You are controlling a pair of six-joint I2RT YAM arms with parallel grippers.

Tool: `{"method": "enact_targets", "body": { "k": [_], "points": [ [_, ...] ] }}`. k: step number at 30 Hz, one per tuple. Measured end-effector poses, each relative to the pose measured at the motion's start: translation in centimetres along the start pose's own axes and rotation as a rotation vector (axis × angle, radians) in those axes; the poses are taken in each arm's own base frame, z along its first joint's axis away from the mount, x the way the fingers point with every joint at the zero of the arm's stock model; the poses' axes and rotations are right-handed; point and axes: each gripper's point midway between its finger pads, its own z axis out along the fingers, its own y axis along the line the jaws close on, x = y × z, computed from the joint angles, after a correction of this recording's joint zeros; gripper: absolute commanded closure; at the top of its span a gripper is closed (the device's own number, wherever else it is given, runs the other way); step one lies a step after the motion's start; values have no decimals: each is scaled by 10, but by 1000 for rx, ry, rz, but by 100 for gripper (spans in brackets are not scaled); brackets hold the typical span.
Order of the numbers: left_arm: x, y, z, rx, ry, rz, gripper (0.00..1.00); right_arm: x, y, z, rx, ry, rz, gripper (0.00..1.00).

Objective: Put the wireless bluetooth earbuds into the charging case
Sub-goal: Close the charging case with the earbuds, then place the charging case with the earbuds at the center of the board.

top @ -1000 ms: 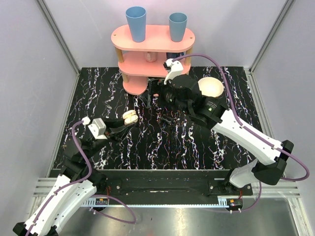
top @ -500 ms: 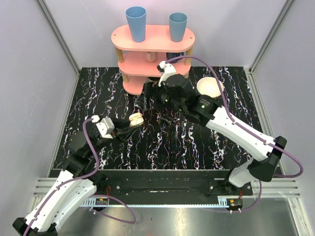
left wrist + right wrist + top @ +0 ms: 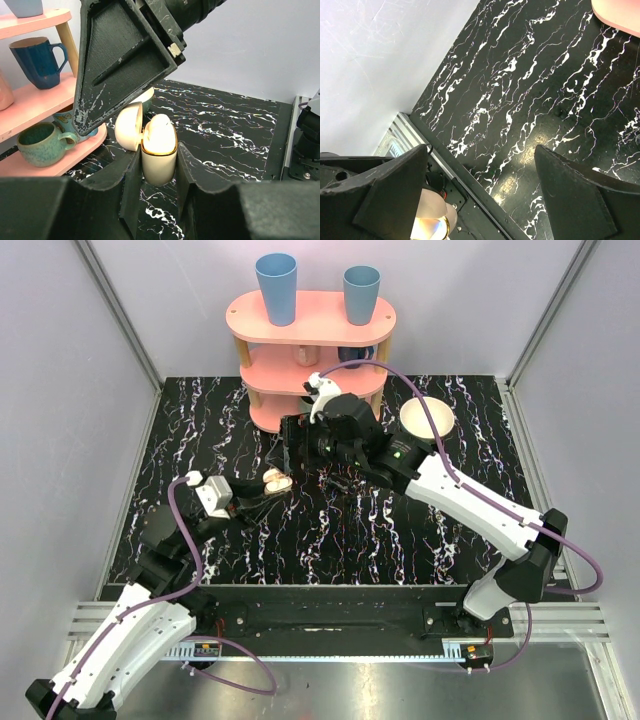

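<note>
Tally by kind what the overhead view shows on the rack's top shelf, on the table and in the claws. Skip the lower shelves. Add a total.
blue cups: 2, on the top shelf
cream bowl: 1, on the table
charging case: 1, lid open, held in the left claw
Total: 4

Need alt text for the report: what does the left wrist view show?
The left pincer grips an open cream case upright, lid hinged back to the left. A black finger of the right pincer looms just above it. Behind, at left, a pink shelf holds mugs; the table is black marble.
</note>
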Motion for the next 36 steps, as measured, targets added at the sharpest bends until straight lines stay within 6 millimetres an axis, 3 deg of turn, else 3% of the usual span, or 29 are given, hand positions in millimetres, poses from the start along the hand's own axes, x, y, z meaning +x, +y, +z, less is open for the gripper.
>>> {"method": "enact_targets", "body": {
  "k": [11, 15, 18, 24, 29, 36],
  "points": [
    [1, 14, 0, -95, -3, -67, 99, 0, -2, -9, 1, -7, -14, 8],
    [0, 20, 0, -130, -8, -87, 99, -2, -18, -15, 71, -47, -26, 4],
    [2, 22, 0, -147, -2, -99, 97, -10, -39, -31, 177, -115, -52, 4],
    [10, 24, 4, -154, 53, -150, 100, -52, -66, -80, 351, -327, -47, 3],
    [33, 20, 23, -91, 184, -265, 100, -64, -91, -105, 454, -422, -2, 3],
    [98, 5, 43, -22, 367, -567, 100, -50, -121, -110, 556, -430, 30, 3]
  ]
}}
